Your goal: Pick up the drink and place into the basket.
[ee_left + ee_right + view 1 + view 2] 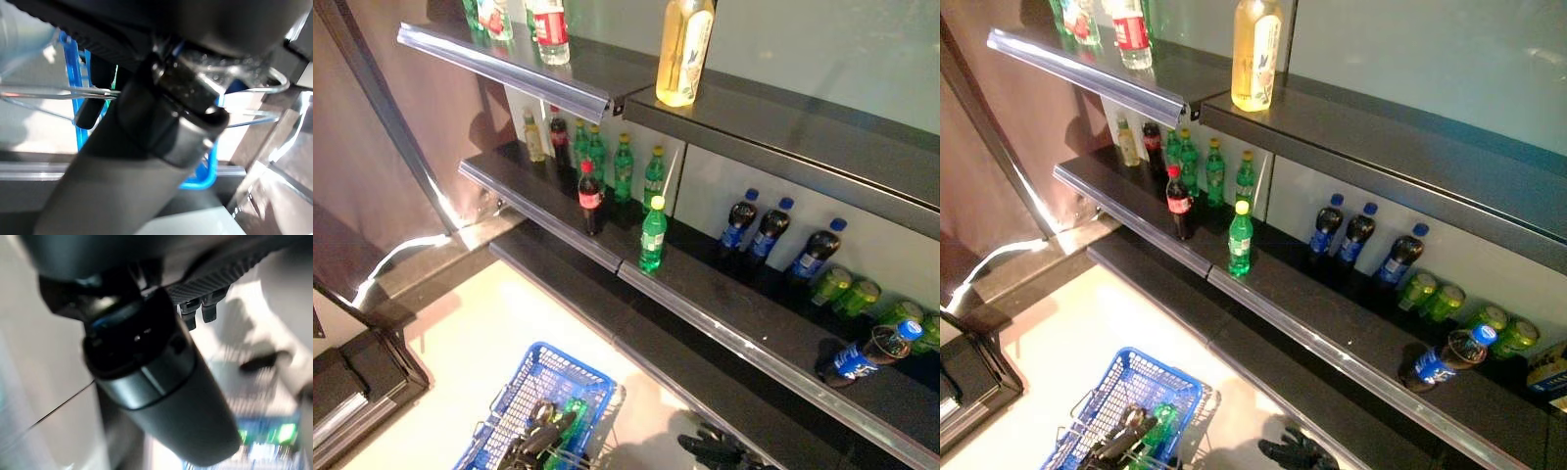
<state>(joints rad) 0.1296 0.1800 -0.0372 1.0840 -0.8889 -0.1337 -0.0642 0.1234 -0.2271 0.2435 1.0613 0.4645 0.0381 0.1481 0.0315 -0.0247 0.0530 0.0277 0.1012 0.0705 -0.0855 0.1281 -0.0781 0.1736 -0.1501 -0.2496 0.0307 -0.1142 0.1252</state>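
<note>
1. Nearest, at bottom centre of the left eye view: left hand [540,431] curled round the wire handle of the blue basket [570,370], a green bottle [574,411] lying inside.
2. Just right of it, at the bottom edge: right hand [713,450], dark fingers splayed, holding nothing.
3. Farther up, mid-frame: green drink [652,236] upright at the front of the middle shelf [724,313], beside a cola bottle [590,199].

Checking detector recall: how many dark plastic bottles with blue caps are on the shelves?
4. Three dark plastic bottles with blue caps stand in a row at the back of the middle shelf. The fourth stands upright further right. Others may be hidden out of frame.
</note>
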